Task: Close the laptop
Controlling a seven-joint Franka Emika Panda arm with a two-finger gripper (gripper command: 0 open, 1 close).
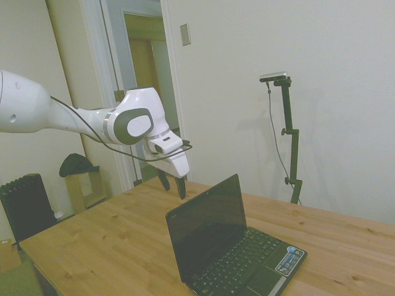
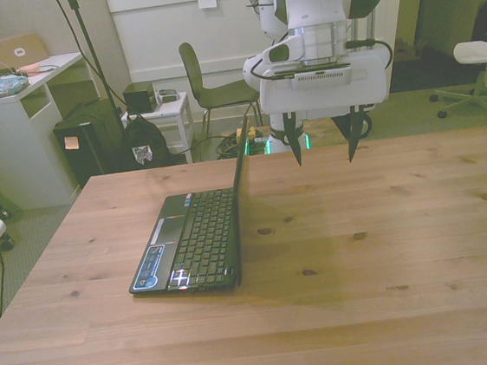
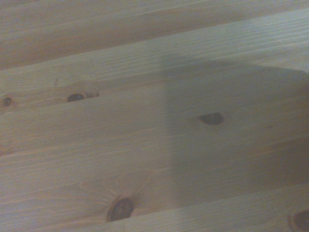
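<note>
The laptop (image 1: 228,246) stands open on the wooden table, a small black machine with its dark screen upright and a blue-white sticker on the palm rest. In the front view the laptop (image 2: 193,240) shows edge-on, keyboard toward the front view's left. My gripper (image 2: 323,148) hangs open in the air behind the lid, on the front view's right of its top edge, with nothing between the fingers. From the side, the gripper (image 1: 173,184) sits just behind and above the screen's upper corner, apart from it. The wrist view holds only bare table planks (image 3: 154,145).
The wooden table (image 2: 390,254) stretches wide on the front view's right of the laptop. Behind the table are a chair (image 2: 212,90), a white desk (image 2: 18,110) and dark bags on the floor. A dark radiator (image 1: 24,206) stands off the table's end in the side view.
</note>
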